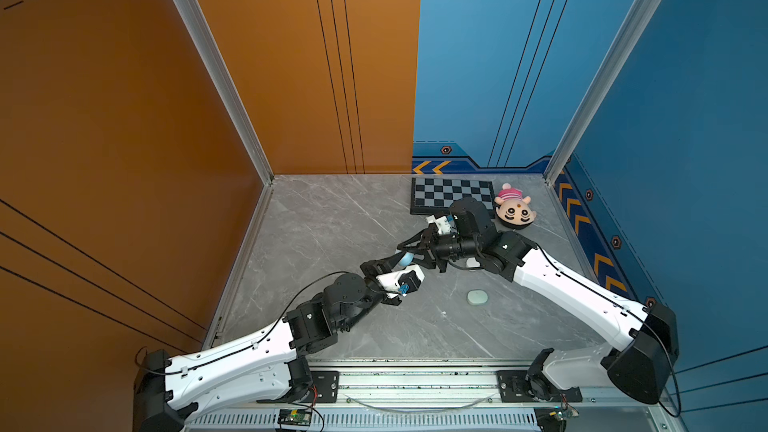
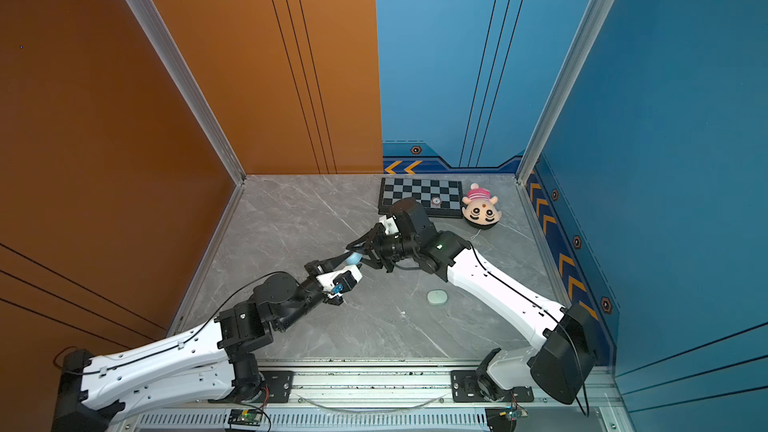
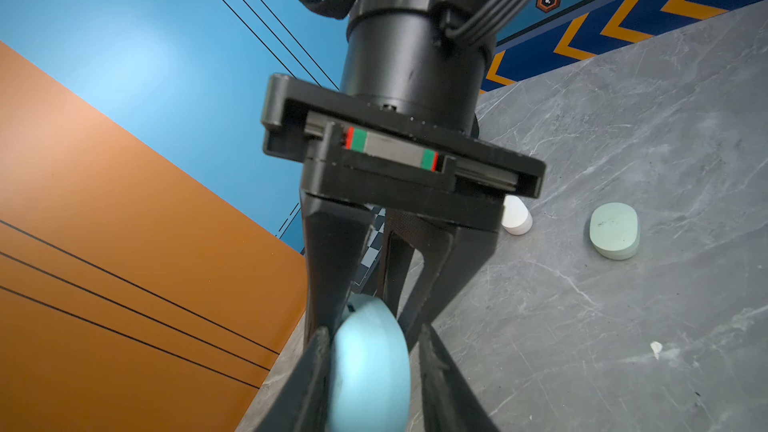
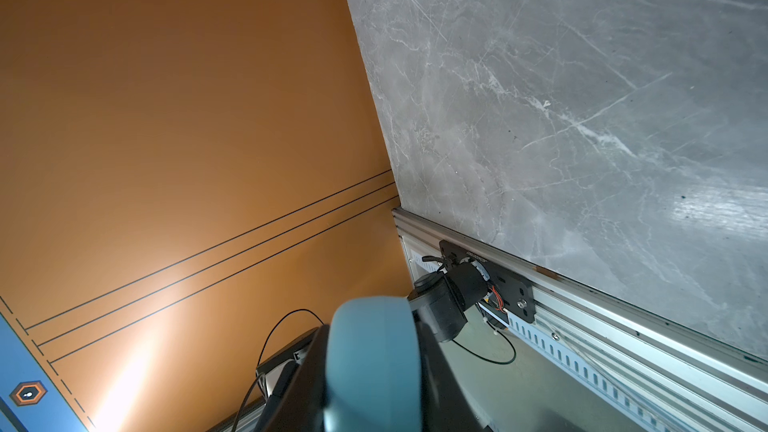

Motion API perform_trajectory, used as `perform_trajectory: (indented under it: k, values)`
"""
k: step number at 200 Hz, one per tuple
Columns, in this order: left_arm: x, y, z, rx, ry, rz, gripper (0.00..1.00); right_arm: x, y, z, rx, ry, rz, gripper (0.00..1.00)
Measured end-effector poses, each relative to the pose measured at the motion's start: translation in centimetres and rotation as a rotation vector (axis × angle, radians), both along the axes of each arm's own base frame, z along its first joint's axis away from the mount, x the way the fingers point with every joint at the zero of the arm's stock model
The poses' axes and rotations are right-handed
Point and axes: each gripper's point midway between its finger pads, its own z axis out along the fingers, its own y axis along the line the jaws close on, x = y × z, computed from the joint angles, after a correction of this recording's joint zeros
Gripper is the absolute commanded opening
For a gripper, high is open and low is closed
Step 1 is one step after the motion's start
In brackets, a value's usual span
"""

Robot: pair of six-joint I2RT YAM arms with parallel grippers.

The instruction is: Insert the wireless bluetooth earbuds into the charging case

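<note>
Closest to the near edge of the desk [image 1: 332,218], a tiny white earbud [image 1: 444,312] lies alone on the marble. A closed mint green case [image 1: 477,297] sits near it, a little farther back and to the right. At mid-desk your two grippers meet tip to tip on the pale blue charging case [image 1: 406,260]. Your right gripper [image 4: 370,324] is pinched narrowly on it. Your left gripper [image 3: 374,338] straddles the same case, partly spread. One finger [image 3: 320,351] lies against it, but you cannot tell whether the other one presses. A white case [image 1: 472,263] rests beneath your right wrist, mostly hidden by it from above. Along the far edge lies a chessboard [image 1: 451,193], with the right arm covering its near corner. A plush toy [image 1: 515,211] lies just beside it, toward the far right corner.
</note>
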Motion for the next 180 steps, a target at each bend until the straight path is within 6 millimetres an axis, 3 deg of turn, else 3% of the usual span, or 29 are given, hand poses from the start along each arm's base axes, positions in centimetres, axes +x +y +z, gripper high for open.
perform_trajectory:
  k: [37, 109, 132, 153, 180]
  values:
    - [0.2, 0.1, 0.2, 0.004, -0.014, 0.005, 0.46, 0.2, 0.2, 0.5, 0.038, 0.012, -0.021, 0.16]
    - [0.7, 0.3, -0.1, 0.047, -0.042, 0.009, 0.13, 0.2, 0.2, -0.3, 0.042, 0.053, -0.044, 0.16]
    - [0.6, 0.3, -0.1, 0.049, -0.04, 0.007, 0.05, 0.3, 0.2, -0.3, 0.042, 0.052, -0.045, 0.26]
    - [0.8, 0.3, 0.0, 0.042, -0.03, 0.01, 0.01, 0.5, 0.1, -0.1, 0.047, 0.026, -0.057, 0.46]
    - [1.4, 0.7, 0.6, 0.01, 0.0, 0.032, 0.0, 0.5, -1.0, 2.4, 0.101, -0.069, -0.074, 0.63]
